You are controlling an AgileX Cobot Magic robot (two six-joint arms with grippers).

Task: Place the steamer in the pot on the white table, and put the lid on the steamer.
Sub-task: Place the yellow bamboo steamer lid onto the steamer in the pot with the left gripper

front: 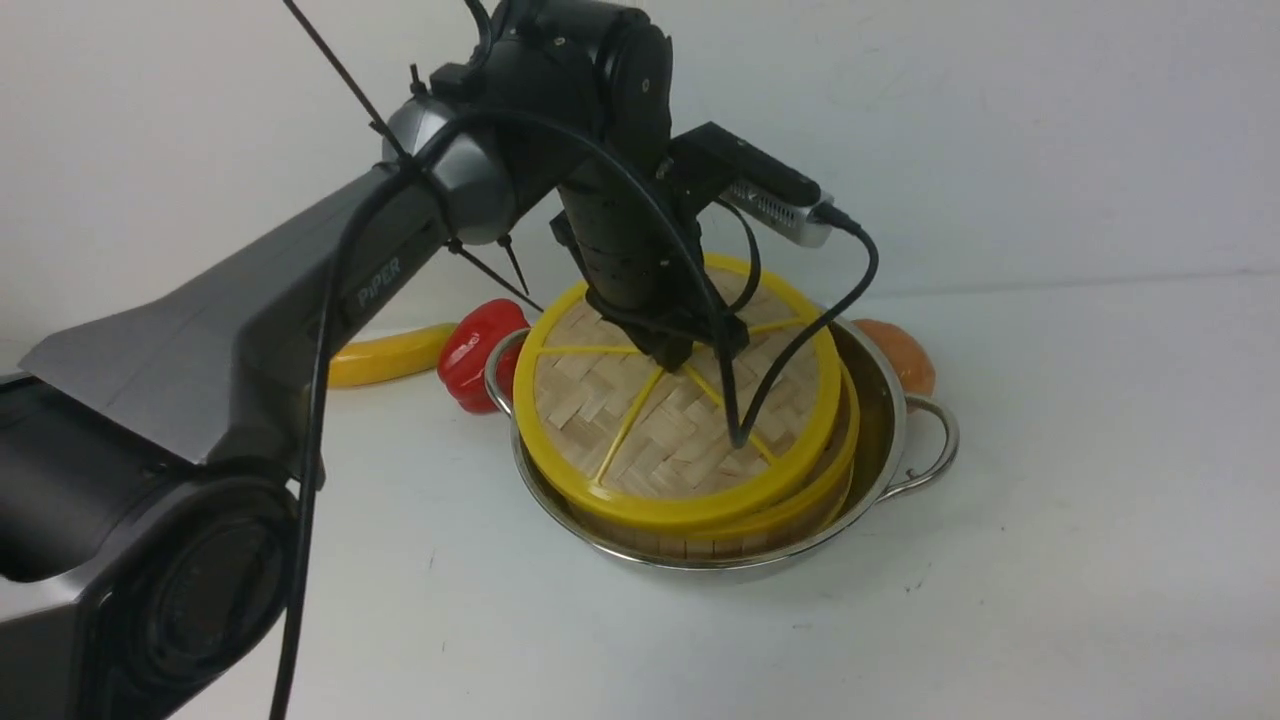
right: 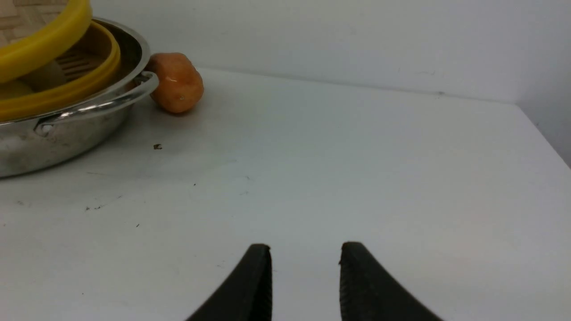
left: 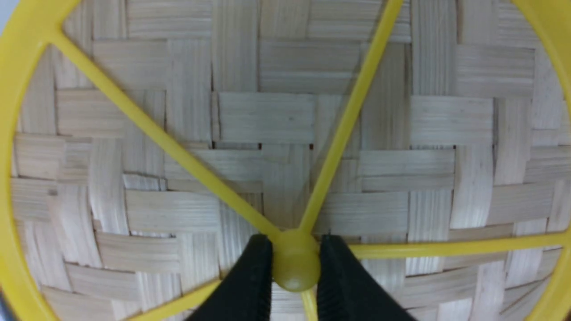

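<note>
1. Step in hand, as we judge it: 2nd half of the task. The steamer (front: 800,500) already sits inside the pot (front: 885,400) on the worktop (front: 1050,560); the lid (front: 660,420) is being set on top

2. Our left hand (left: 295,261) is shut on the lid's centre knob (left: 295,263), one finger (left: 250,285) on each side of it, touching. The lid hangs directly under the hand, the spokes running out from between the fingers

3. Lid isn't seated yet: it's tilted, far edge raised, near edge low by the steamer's rim, and it sits a bit off-centre toward the arm's side. The right wrist view shows a gap under the lid w/ the steamer's slats and a pale bun visible

4. Next move, we reckon: level the lid, shift it so the rims line up, lower till it rests flat, then let go of the knob and lift off

5. Our right hand (right: 305,285) holds nothing, fingers narrowly apart, over bare worktop; pot and steamer are well off to its side, w/ an orange toy (right: 176,82) just beside the pot handle
</note>
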